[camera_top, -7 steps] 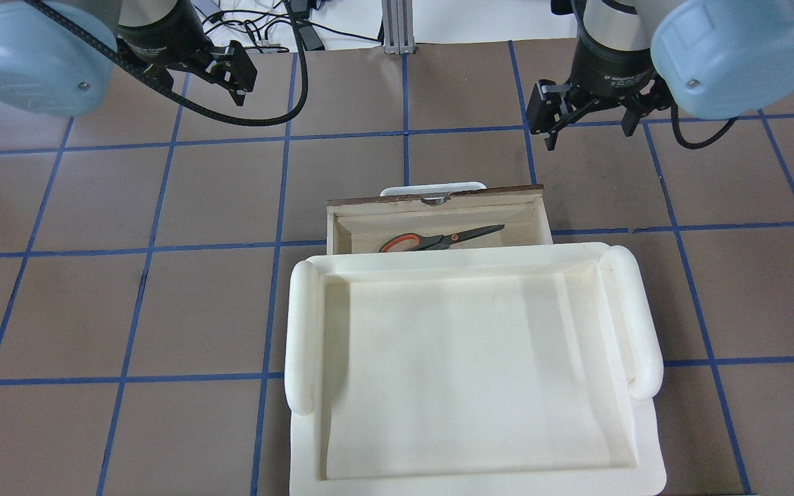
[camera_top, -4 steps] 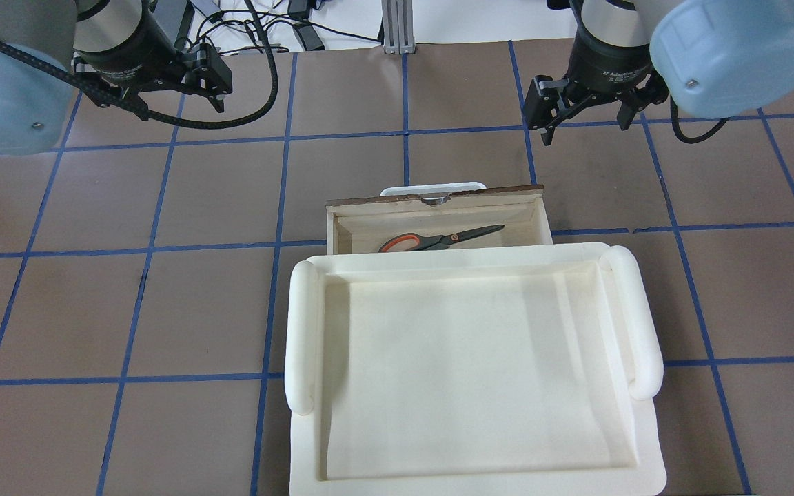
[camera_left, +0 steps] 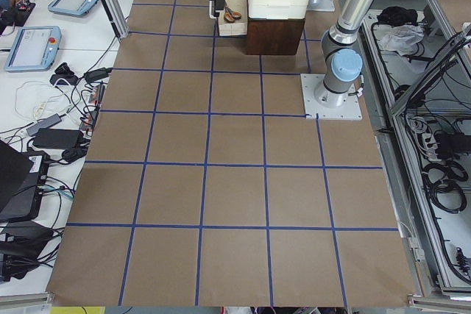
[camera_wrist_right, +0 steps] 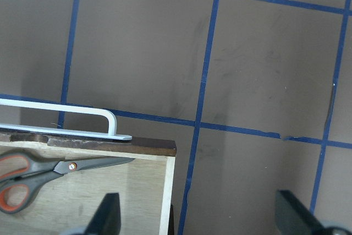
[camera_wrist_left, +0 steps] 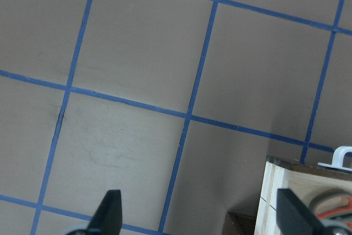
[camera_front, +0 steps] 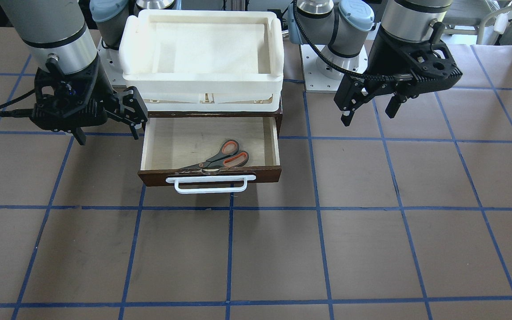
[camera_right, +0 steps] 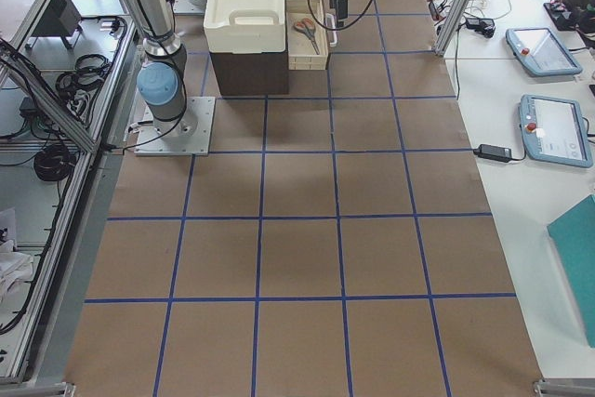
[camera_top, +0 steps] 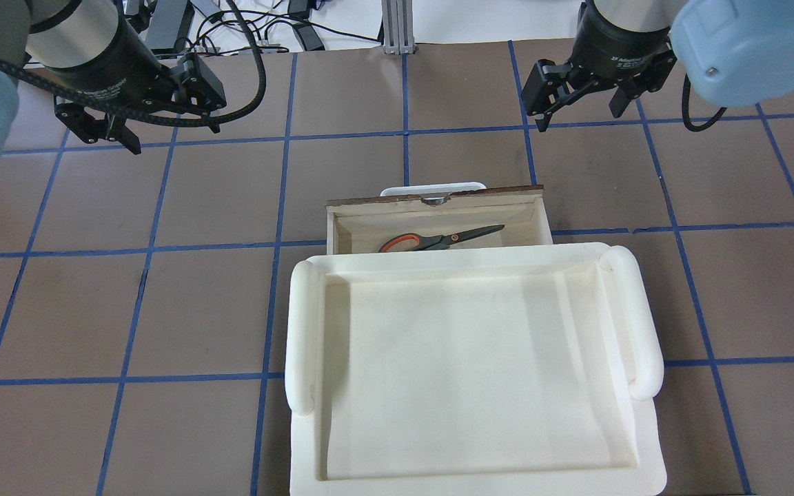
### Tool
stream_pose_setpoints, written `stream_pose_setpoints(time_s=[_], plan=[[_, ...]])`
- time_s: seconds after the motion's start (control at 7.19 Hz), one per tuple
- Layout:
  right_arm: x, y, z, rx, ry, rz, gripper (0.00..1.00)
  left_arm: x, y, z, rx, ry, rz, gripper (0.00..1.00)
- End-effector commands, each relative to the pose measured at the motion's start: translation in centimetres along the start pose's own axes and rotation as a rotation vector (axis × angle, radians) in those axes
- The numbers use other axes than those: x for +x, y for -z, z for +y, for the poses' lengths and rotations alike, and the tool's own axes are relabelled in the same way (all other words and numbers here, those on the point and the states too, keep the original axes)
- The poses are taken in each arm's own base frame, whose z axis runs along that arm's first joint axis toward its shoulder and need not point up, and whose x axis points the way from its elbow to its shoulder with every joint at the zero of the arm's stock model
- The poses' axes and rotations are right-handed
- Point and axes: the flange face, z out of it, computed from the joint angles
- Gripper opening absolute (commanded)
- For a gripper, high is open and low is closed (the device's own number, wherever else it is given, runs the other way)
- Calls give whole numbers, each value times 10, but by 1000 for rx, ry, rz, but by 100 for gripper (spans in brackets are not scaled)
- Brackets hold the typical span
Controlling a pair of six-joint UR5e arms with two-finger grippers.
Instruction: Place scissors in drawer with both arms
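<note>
The scissors (camera_front: 220, 160) lie flat inside the open drawer (camera_front: 158, 178), handles toward my left, blades toward my right; they also show in the overhead view (camera_top: 438, 241) and the right wrist view (camera_wrist_right: 38, 177). The drawer's white bar handle (camera_front: 211, 184) faces away from me. My left gripper (camera_top: 166, 114) is open and empty, above the table left of the drawer. My right gripper (camera_top: 579, 114) is open and empty, above the table right of the drawer. In the front-facing view the left gripper (camera_front: 368, 115) is on the right and the right gripper (camera_front: 108, 133) hangs close to the drawer's side.
A cream-white plastic tray (camera_top: 304, 324) sits on top of the dark brown cabinet (camera_right: 246, 70) that holds the drawer. The table is brown with a blue tape grid. Cables and tablets lie past the far table edge (camera_right: 548, 127).
My left gripper has swung left and turned, staying open. My right gripper has moved slightly farther from me, staying open. The scissors and the drawer have not moved.
</note>
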Motion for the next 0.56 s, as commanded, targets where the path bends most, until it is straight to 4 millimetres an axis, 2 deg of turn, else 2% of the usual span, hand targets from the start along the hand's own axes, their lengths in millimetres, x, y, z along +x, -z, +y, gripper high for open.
stream_pose_setpoints(time_s=[0.0, 0.14, 0.42], plan=[[7, 4, 1, 2, -16, -20, 100, 3, 1, 13, -2, -127, -6, 100], [6, 4, 2, 2, -25, -20, 100, 3, 1, 20, -34, -224, -7, 100], [5, 5, 5, -1, -25, -21, 100, -3, 4, 14, -39, -268, 3, 100]])
